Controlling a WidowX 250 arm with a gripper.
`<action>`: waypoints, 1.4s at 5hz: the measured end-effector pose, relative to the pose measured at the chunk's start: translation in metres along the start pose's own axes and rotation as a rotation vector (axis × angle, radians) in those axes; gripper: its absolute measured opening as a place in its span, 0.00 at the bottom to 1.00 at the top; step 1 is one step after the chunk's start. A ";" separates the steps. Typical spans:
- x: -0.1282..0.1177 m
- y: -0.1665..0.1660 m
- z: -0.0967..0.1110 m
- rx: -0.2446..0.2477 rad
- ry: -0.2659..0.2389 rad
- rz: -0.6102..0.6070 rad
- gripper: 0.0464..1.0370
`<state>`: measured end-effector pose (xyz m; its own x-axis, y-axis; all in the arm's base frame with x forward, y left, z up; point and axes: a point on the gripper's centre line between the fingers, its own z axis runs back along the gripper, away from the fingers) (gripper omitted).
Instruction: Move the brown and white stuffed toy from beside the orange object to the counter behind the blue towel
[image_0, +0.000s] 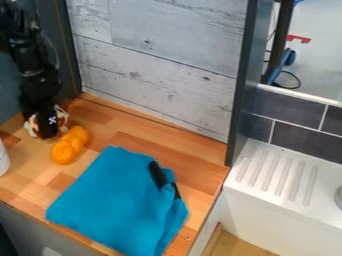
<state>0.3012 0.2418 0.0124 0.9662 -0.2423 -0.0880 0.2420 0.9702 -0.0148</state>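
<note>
At the near side of the counter (153, 145), a folded blue cloth (117, 200) lies flat, its layered folds at the right side. Two black strips (157, 175) are located near its upper right edge. One cloth corner points left; another points up toward the rear panel. Right of the counter is a white drainboard (277, 175) with parallel raised ridges.

Beyond the cloth's upper left edge, and apart from it, is a lumpy orange object (64, 151). Its long axis runs diagonally, from lower left to upper right. A white item (3, 160) is cut off at the left edge of the view.

Farther back, at the rear left of the counter, is a brown-and-white object (63, 119). It is located at the end effector (48, 133), beside the upper end of the orange object, with portions visible on both sides of the end effector. Its long axis and pointing direction cannot be determined, as its middle is covered.

The end effector is oriented downward. Its opening width cannot be determined, nor can it be confirmed whether it grasps the brown-and-white object. A whitewashed plank panel (153, 80) stands behind the counter.
</note>
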 end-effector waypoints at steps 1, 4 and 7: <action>0.001 0.000 0.000 0.001 0.001 0.022 0.80; -0.012 -0.032 0.099 0.084 -0.239 0.261 0.63; 0.028 -0.159 0.134 -0.006 -0.279 0.155 0.63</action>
<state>0.3021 0.0798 0.1453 0.9787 -0.0839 0.1871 0.0907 0.9955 -0.0284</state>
